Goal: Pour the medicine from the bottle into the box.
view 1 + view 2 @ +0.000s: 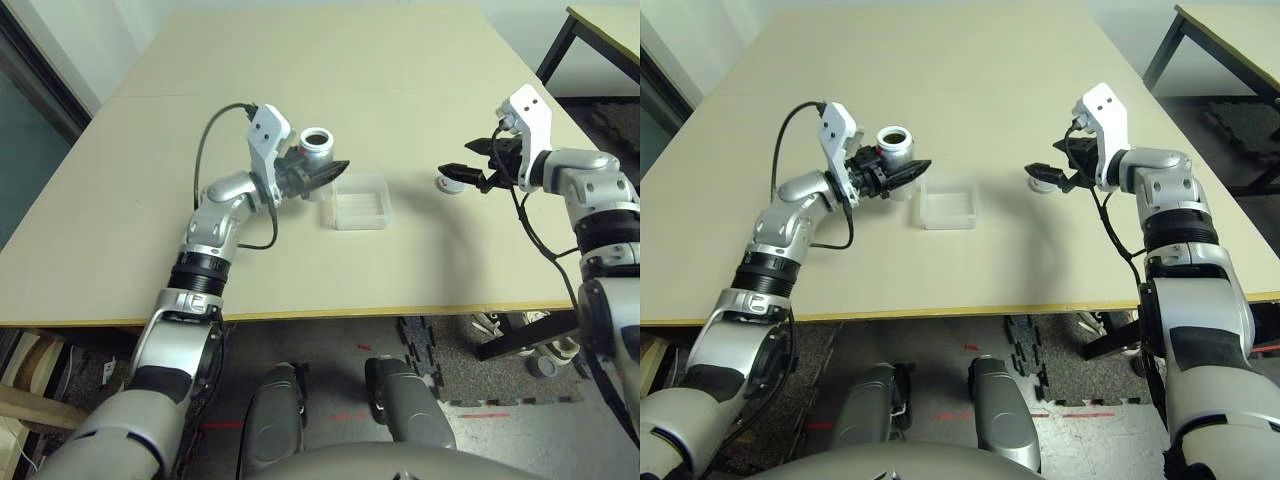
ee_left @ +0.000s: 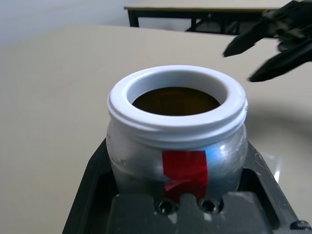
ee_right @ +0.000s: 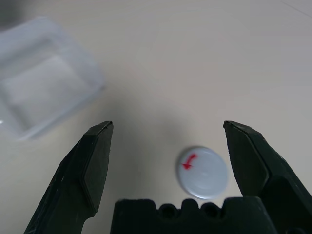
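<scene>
On the pale table (image 1: 300, 60), the left gripper (image 1: 325, 172) is clamped on the bottle (image 1: 316, 148), holding it upright above the tabletop with its wide white mouth open to the ceiling. In the left wrist view the bottle (image 2: 176, 141) sits between the two black fingers (image 2: 90, 185), a strip of red label facing the camera. Inside, the bottom looks dark brownish; a separate pill cannot be made out there, so where the medicine lies cannot be told.

At about four o'clock from the bottle, just beside the left gripper's fingertips, the box (image 1: 360, 201) rests flat on the table. It is clear plastic, and nothing can be seen in it; the right wrist view shows the box (image 3: 41, 78) with a bare see-through floor.

Well apart at three o'clock from the box lies the cap (image 1: 447, 183), flat on the table, its red mark up. The right gripper (image 1: 468, 172) hangs over it with its jaws spread wide. In the right wrist view the cap (image 3: 202, 172) lies between the two parted fingers (image 3: 92, 165), nearer one of them, and touches neither.
</scene>
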Controlling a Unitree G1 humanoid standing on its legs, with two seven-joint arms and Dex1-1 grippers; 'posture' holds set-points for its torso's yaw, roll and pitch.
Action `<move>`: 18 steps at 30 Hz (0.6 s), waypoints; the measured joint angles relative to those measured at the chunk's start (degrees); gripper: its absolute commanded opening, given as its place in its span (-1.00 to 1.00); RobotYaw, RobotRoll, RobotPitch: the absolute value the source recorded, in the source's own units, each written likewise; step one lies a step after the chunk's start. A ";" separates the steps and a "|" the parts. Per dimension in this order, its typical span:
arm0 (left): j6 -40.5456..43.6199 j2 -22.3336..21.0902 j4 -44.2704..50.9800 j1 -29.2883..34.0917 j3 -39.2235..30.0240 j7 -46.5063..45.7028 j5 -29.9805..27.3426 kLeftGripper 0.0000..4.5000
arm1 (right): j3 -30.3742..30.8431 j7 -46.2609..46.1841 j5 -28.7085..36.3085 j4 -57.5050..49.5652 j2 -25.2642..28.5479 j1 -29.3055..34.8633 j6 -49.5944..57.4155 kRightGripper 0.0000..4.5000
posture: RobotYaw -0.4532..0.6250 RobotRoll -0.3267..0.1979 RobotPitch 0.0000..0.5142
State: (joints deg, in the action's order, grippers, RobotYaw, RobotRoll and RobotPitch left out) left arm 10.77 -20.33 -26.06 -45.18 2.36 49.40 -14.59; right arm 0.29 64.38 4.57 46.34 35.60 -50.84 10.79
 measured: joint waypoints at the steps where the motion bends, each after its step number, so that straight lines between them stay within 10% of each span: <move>1: 0.16 -0.75 -0.36 -0.61 0.02 0.38 0.27 0.18 | 0.22 1.53 0.25 -1.05 0.05 0.61 -0.27 1.00 | -0.50 0.25 -0.64; 18: 0.28 -4.97 -7.83 -4.99 0.70 4.20 3.62 0.18 | 0.67 14.05 9.19 -12.44 -1.06 6.73 -1.58 1.00 | -0.50 0.25 -0.68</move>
State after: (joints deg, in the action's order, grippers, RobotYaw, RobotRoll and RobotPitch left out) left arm 11.04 -25.30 -33.90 -50.17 3.06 53.60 -10.96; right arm 0.96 78.43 13.76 33.90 34.54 -44.11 9.22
